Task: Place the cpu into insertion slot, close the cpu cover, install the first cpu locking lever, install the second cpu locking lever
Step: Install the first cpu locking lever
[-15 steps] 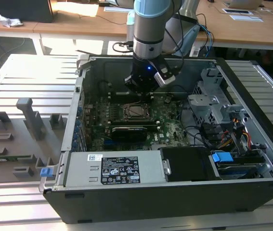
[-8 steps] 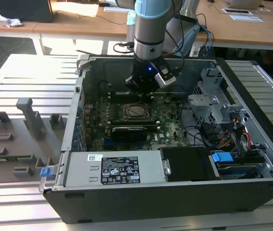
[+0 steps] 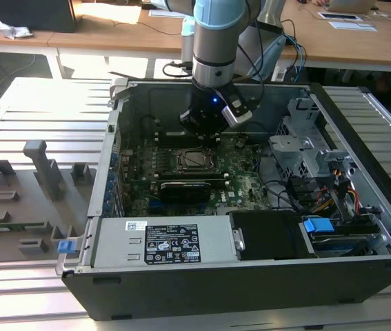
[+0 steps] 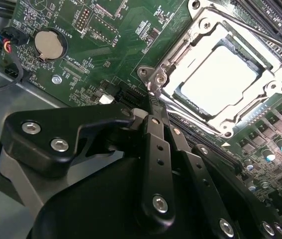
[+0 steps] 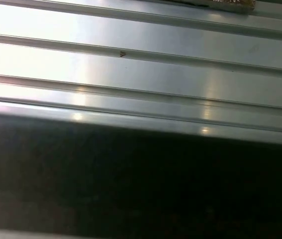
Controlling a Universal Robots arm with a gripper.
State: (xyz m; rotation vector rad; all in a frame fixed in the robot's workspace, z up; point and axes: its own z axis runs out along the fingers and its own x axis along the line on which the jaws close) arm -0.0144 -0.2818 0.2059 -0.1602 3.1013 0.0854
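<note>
An open computer case point(image 3: 202, 276) is seen lying on a ribbed metal surface point(image 3: 36, 117) in the exterior view, with the robot arm point(image 3: 216, 34) reaching down into it from above. The tool point(image 3: 205, 134) is held low over the green motherboard point(image 3: 250, 183), just beside the far edge of the insertion slot point(image 3: 196, 160).

In the second wrist view, the cpu point(image 4: 219, 79) is seen seated in the insertion slot point(image 4: 260, 107), its silvery top reflecting bright light. The cpu cover point(image 4: 190, 37) is lowered over it, so that the chip shows through the central window of the metal frame. A thin metal locking lever point(image 4: 215, 130) is seen running along the edge of the slot farthest from the tool. The tool point(image 4: 153, 102) is closed, its two black fingers point(image 4: 153, 144) brought together, and the tips are placed right at the corner of the cover frame, beside a screw point(image 4: 159, 78). Whether anything is pinched between the tips cannot be told.

A round coin battery point(image 4: 48, 44) is mounted on the motherboard point(image 4: 111, 55), well apart from the slot. A grey holder tray point(image 3: 23, 200) lies on the surface at the exterior view's left of the case.

In the first wrist view, ribbed metal slats point(image 5: 141, 64) are shown above a dark edge point(image 5: 141, 179).
</note>
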